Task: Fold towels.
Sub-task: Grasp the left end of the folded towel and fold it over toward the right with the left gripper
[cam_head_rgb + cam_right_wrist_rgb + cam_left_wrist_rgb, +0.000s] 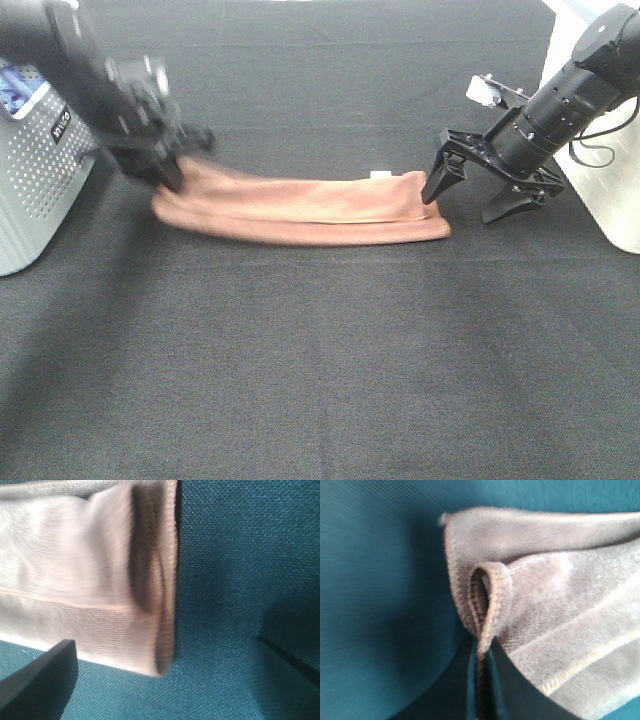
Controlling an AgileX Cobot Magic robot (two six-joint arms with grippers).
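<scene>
The reddish-brown towel (300, 208) lies folded into a long band across the black table, with a small white tag (380, 174) at its far edge. My left gripper (170, 168) is shut on the towel's left end; in the left wrist view its jaws pinch a stitched fold of the towel (485, 610). My right gripper (482, 192) is open just off the towel's right end, one finger (442, 175) beside the cloth. In the right wrist view the towel's folded end (100, 580) lies between the spread fingers (40, 677), untouched.
A grey perforated box (40, 170) stands at the left edge behind the left arm. A white block (610, 170) stands at the right edge beside the right arm. The black tablecloth (320, 350) spreads toward the front.
</scene>
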